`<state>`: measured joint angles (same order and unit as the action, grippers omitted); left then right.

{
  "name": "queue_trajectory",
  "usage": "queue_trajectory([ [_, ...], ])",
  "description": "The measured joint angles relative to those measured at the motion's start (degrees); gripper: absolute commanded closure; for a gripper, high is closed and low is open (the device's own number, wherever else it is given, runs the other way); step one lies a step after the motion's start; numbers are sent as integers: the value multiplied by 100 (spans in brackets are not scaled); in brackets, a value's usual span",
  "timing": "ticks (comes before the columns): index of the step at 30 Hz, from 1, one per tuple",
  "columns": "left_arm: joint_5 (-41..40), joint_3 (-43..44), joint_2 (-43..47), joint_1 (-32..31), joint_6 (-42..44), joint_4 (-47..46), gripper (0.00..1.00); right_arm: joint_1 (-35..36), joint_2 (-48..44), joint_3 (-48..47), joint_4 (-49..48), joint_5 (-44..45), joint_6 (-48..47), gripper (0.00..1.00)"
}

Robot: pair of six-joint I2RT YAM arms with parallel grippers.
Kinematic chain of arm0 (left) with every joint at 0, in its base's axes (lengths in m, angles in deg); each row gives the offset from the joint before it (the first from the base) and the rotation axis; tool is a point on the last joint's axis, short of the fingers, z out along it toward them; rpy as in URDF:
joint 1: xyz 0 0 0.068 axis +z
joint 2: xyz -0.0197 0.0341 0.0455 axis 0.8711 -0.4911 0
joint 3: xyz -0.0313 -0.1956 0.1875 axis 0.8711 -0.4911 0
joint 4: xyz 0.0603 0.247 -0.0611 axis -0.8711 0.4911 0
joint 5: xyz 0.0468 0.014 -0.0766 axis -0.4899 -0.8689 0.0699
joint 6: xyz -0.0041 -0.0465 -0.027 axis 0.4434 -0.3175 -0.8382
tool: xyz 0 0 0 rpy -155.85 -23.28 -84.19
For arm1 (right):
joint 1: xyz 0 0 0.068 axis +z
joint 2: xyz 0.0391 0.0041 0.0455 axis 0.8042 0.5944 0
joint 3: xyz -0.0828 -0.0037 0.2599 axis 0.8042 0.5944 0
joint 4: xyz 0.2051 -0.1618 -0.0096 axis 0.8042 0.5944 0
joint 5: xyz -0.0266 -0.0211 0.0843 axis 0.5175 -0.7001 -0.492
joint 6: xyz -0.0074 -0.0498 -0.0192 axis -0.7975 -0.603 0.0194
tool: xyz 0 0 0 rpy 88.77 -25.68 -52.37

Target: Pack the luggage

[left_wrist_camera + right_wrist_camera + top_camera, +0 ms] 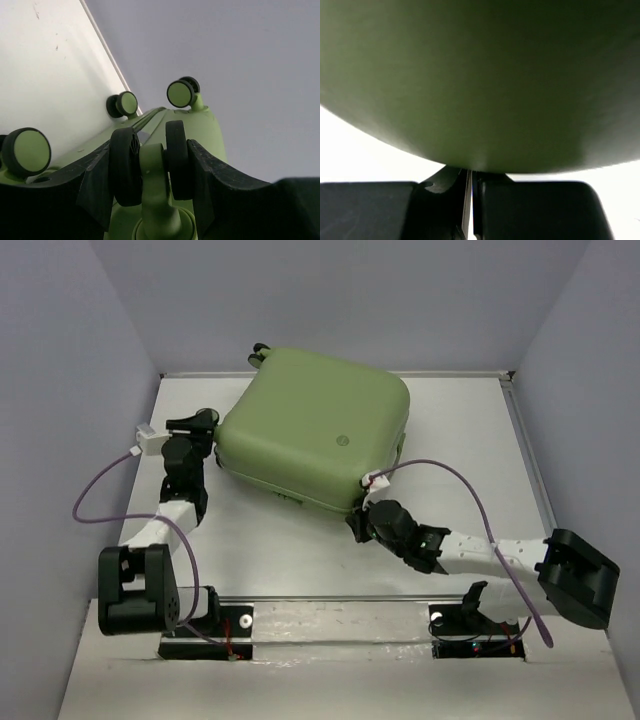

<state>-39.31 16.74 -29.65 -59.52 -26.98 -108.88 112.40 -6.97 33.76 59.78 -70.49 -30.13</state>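
Two robot arms at one small light-green hard-shell suitcase with rounded corners [312,430]. Lying tilted and shut on the white table [470,440], toward the back wall, turned a bit crooked. Small round logo [343,439] up on top.

Left gripper [150,165] at the suitcase's left side, down by the wheels. Clamped on one green-and-black double wheel [125,167], with a black finger [95,187] pressed on each side of it. Three more wheels in the left wrist view: a near wheel [29,151] at the far left, a back wheel [125,103] by the table's edge, and a high wheel [181,93] next to that one.

Right gripper [360,523] at the near right corner of the suitcase, touching it or just beside it. From the right wrist view: green shell filling the top, black fingers [535,210] squeezed nearly together under it, only a thin pale slit between. Cannot tell if anything thin is pinched in there.

Purple cable [460,480] looping off the right arm.
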Motion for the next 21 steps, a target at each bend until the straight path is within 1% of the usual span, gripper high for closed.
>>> queue_trajectory([
  [3, -256, -577, 841, -11, 7, 66, 94, -354, -208, -166, 621, -221, -70, 93],
  [5, -260, -796, 1228, -57, 0, 144, 94, -940, -568, -221, 1141, -723, -107, 93],
  [6, -184, -957, 1515, -153, -44, 184, 94, -1331, -793, -223, 1384, -1097, -131, 93],
  [8, 7, -1113, 1759, -326, -98, 195, 94, -2232, -1156, -232, 1790, -1624, -129, 93],
  [9, 90, -1182, 1847, -492, -118, 197, 94, -2551, -1248, -269, 1923, -1805, -125, 93],
  [10, 127, -1257, 1919, -634, -142, 208, 94, -2806, -1287, -337, 2011, -1827, -146, 93],
  [12, -24, -1333, 1980, -1001, -197, 188, 94, -2946, -1246, -348, 2035, -1676, -101, 93],
  [13, -146, -1355, 2000, -1106, -197, 173, 94, -2632, -1178, -284, 1961, -1364, 33, 93],
  [14, -256, -1401, 2044, -1276, -201, 164, 94, -2225, -1091, -229, 1821, -1244, 122, 93],
  [16, -448, -1467, 2070, -1434, -208, 168, 94, -955, -562, -289, 1217, -710, 267, 93],
  [18, -560, -1572, 2070, -1613, -249, 188, 94, -354, -68, -439, 822, -389, 291, 93],
  [20, -645, -1657, 2096, -1843, -323, 146, 94, -179, 149, -542, 616, -291, 273, 93],
  [21, -678, -1685, 2116, -1945, -334, 122, 94, -308, 116, -531, 590, -409, 219, 93],
])
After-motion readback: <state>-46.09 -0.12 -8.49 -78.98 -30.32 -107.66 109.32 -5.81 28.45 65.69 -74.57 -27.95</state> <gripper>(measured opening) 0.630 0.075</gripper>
